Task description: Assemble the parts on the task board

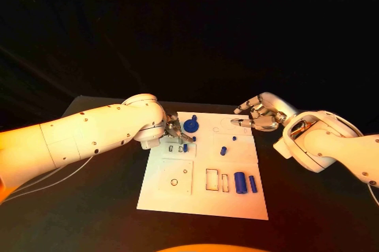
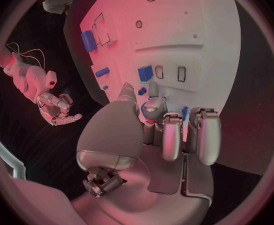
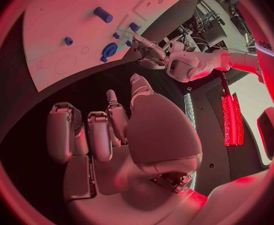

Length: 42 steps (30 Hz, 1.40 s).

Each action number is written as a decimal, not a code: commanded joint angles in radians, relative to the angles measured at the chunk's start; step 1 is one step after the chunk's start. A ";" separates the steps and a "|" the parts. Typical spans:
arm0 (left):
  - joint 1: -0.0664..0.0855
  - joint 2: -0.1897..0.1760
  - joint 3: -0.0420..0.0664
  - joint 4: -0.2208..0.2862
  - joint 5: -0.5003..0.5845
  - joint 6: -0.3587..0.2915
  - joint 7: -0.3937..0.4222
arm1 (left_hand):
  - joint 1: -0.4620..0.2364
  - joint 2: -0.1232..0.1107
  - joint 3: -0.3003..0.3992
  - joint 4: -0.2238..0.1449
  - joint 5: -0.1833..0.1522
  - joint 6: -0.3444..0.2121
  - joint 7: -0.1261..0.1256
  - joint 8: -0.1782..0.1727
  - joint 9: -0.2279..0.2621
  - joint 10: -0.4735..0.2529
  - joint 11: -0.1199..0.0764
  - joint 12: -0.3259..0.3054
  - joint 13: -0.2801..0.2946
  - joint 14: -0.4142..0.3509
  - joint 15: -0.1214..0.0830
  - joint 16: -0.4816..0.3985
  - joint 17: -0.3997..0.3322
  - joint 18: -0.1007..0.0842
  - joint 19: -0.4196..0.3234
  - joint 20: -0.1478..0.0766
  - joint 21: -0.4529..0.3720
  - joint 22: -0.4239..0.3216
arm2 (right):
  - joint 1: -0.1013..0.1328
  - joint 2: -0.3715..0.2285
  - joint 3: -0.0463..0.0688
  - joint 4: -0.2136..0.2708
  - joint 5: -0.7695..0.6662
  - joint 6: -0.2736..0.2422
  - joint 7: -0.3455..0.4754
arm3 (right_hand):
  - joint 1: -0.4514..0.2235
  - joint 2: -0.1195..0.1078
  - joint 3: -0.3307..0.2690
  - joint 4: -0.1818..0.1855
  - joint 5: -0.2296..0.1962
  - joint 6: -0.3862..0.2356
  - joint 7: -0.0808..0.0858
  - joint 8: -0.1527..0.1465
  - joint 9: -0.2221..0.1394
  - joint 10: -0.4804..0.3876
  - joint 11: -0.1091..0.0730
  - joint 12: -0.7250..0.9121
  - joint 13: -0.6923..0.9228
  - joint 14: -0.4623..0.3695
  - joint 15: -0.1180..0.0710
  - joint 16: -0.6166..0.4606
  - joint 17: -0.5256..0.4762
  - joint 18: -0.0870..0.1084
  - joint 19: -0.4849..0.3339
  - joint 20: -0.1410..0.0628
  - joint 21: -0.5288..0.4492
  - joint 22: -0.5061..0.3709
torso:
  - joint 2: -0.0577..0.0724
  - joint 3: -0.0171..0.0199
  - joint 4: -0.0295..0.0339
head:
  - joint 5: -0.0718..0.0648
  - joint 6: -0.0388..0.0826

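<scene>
1. White task board [image 1: 237, 200] lying in the middle of the black table [image 1: 87, 208], long side running near to far.
2. Left hand [image 1: 175, 130] over the board's far-left part, fingers curled downward beside a small blue part [image 1: 185, 147] standing at the slots there. Cannot tell whether the fingertips pinch it; in the left wrist view the fingers [image 2: 172, 135] hang bent over the board [image 2: 193, 40] with a sliver of blue [image 2: 184, 113] between them.
3. Round blue part [image 1: 191, 125] with a stem lying just right of the left hand, on the far part of the board.
4. Small blue peg [image 1: 223, 150] standing near the board's middle, a tiny blue piece [image 1: 234, 137] just beyond it.
5. Two blue cylinders [image 1: 245, 183] lying side by side at the near-right, next to two rectangular slots [image 1: 217, 180].
6. Right hand [image 1: 257, 115] at the board's far-right corner, fingers loosely curled and apart, holding nothing; in the right wrist view the fingers [image 3: 99, 135] hang over dark table beside the board's edge [image 3: 68, 30].
</scene>
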 commanded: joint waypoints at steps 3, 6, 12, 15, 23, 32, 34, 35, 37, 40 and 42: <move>-0.001 0.004 0.000 -0.001 -0.003 0.041 -0.014 | -0.008 0.004 -0.002 0.000 -0.002 -0.009 0.000 0.008 0.005 0.006 -0.002 0.004 0.002 0.107 -0.008 0.002 0.263 -0.019 0.073 -0.005 0.005 0.208 | 0.000 0.002 0.000 0.001 -0.030 0.029 0.002 | -0.008 0.001 -0.007 -0.001 0.007 0.007 0.000 0.007 0.001 -0.003 -0.006 0.000 0.022 0.069 -0.007 -0.006 0.116 0.018 -0.002 -0.006 -0.007 0.122 | 0.001 0.0001 -0.0008 | 0.001 -0.001; -0.001 0.005 0.000 -0.003 -0.003 0.047 -0.014 | -0.006 0.005 -0.001 -0.001 -0.002 -0.010 -0.001 0.009 0.007 0.005 -0.002 0.003 0.002 0.107 -0.008 0.002 0.263 -0.019 0.073 -0.005 0.005 0.208 | 0.000 0.002 0.000 0.001 -0.037 0.032 0.002 | -0.009 0.001 -0.009 0.001 0.008 0.006 0.000 0.006 0.001 -0.004 -0.006 -0.002 0.020 0.068 -0.007 -0.007 0.115 0.018 -0.003 -0.007 -0.008 0.122 | 0.001 -0.0001 -0.0006 | 0.000 -0.002; -0.001 0.009 0.000 -0.009 -0.003 0.059 -0.016 | -0.001 0.007 0.001 -0.002 -0.002 -0.013 -0.001 0.013 0.014 0.004 -0.003 0.004 0.003 0.107 -0.008 0.002 0.263 -0.019 0.073 -0.005 0.005 0.209 | 0.000 0.005 0.000 0.000 -0.045 0.037 0.002 | -0.009 0.001 -0.009 0.001 0.008 0.006 0.000 0.006 0.001 -0.004 -0.006 -0.002 0.020 0.068 -0.007 -0.007 0.115 0.018 -0.003 -0.007 -0.008 0.122 | 0.000 0.0005 0.0006 | 0.000 -0.005; -0.001 0.013 -0.001 -0.015 -0.003 0.067 -0.018 | 0.004 0.008 0.003 -0.002 -0.002 -0.015 -0.001 0.015 0.019 0.003 -0.003 0.004 0.003 0.107 -0.008 0.002 0.263 -0.019 0.074 -0.005 0.006 0.210 | 0.000 0.006 0.000 0.000 -0.047 0.039 0.001 | -0.009 0.001 -0.009 0.001 0.008 0.006 0.000 0.006 0.001 -0.004 -0.006 -0.002 0.020 0.068 -0.007 -0.007 0.115 0.018 -0.003 -0.007 -0.008 0.122 | 0.001 0.0004 0.0013 | 0.001 -0.006; -0.003 0.019 -0.003 -0.026 -0.004 0.076 -0.018 | 0.011 0.010 0.004 -0.003 -0.002 -0.018 -0.001 0.019 0.026 0.002 -0.003 0.004 0.004 0.107 -0.008 0.002 0.263 -0.019 0.075 -0.005 0.006 0.212 | 0.000 0.007 0.000 -0.001 -0.048 0.041 0.000 | -0.011 0.001 -0.010 0.002 0.010 0.006 0.000 0.007 0.001 -0.004 -0.006 -0.001 0.021 0.068 -0.007 -0.007 0.115 0.018 -0.003 -0.007 -0.009 0.121 | 0.001 0.0002 0.0011 | 0.001 -0.010; -0.005 0.027 -0.004 -0.032 -0.004 0.087 -0.021 | 0.020 0.010 0.006 -0.004 -0.002 -0.021 -0.002 0.024 0.034 0.002 -0.003 0.008 0.009 0.107 -0.008 0.002 0.263 -0.020 0.075 -0.005 0.007 0.212 | -0.001 0.011 0.000 -0.004 -0.048 0.042 0.000 | -0.011 0.001 -0.010 0.002 0.010 0.006 0.000 0.007 0.001 -0.004 -0.006 -0.001 0.021 0.068 -0.007 -0.007 0.115 0.018 -0.003 -0.007 -0.009 0.121 | 0.001 0.0003 0.0014 | -0.001 -0.014; -0.006 0.028 -0.005 -0.033 -0.004 0.090 -0.021 | 0.023 0.011 0.007 -0.004 -0.002 -0.022 -0.002 0.025 0.037 0.002 -0.003 0.008 0.009 0.107 -0.008 0.002 0.263 -0.020 0.075 -0.005 0.007 0.212 | -0.001 0.011 0.000 -0.004 -0.048 0.042 0.000 | -0.011 0.001 -0.010 0.002 0.010 0.006 0.000 0.007 0.001 -0.004 -0.006 -0.001 0.021 0.068 -0.007 -0.007 0.115 0.018 -0.003 -0.007 -0.009 0.121 | 0.001 0.0006 0.0019 | -0.002 -0.016; -0.006 0.029 -0.005 -0.033 -0.004 0.091 -0.021 | 0.023 0.011 0.007 -0.004 -0.002 -0.022 -0.002 0.025 0.037 0.002 -0.003 0.008 0.009 0.107 -0.008 0.002 0.263 -0.020 0.075 -0.005 0.007 0.213 | -0.001 0.011 0.000 -0.004 -0.048 0.042 0.000 | -0.011 0.001 -0.010 0.002 0.010 0.006 0.000 0.007 0.001 -0.004 -0.006 -0.001 0.021 0.068 -0.007 -0.007 0.115 0.018 -0.003 -0.007 -0.009 0.121 | 0.001 0.0008 0.0019 | -0.002 -0.017; -0.007 0.029 -0.005 -0.033 -0.004 0.093 -0.021 | 0.026 0.011 0.007 -0.004 -0.002 -0.023 -0.002 0.026 0.039 0.002 -0.003 0.009 0.010 0.107 -0.008 0.002 0.263 -0.020 0.075 -0.005 0.007 0.213 | -0.001 0.012 0.000 -0.005 -0.048 0.043 0.000 | -0.011 0.001 -0.010 0.002 0.010 0.006 0.000 0.007 0.001 -0.004 -0.006 -0.001 0.021 0.068 -0.007 -0.007 0.115 0.018 -0.003 -0.007 -0.009 0.121 | 0.001 0.0010 0.0021 | -0.003 -0.017; -0.007 0.030 -0.005 -0.033 -0.005 0.095 -0.022 | 0.028 0.011 0.008 -0.004 -0.002 -0.023 -0.002 0.028 0.041 0.002 -0.003 0.009 0.010 0.107 -0.008 0.002 0.263 -0.020 0.075 -0.005 0.007 0.213 | -0.001 0.013 0.000 -0.006 -0.048 0.043 0.000 | -0.011 0.003 -0.011 0.003 0.011 0.006 0.000 0.007 0.001 -0.003 -0.006 0.000 0.021 0.068 -0.007 -0.007 0.115 0.018 -0.003 -0.007 -0.009 0.121 | 0.001 0.0015 0.0021 | -0.002 -0.018; -0.007 0.030 -0.005 -0.033 -0.005 0.096 -0.023 | 0.029 0.012 0.008 -0.005 -0.002 -0.023 -0.002 0.029 0.043 0.002 -0.004 0.009 0.010 0.107 -0.008 0.002 0.263 -0.020 0.075 -0.005 0.007 0.213 | -0.001 0.013 0.000 -0.007 -0.048 0.044 0.000 | -0.011 0.003 -0.011 0.003 0.011 0.006 0.000 0.007 0.001 -0.003 -0.006 0.000 0.021 0.068 -0.007 -0.007 0.115 0.018 -0.003 -0.007 -0.009 0.121 | 0.000 0.0015 0.0021 | -0.002 -0.019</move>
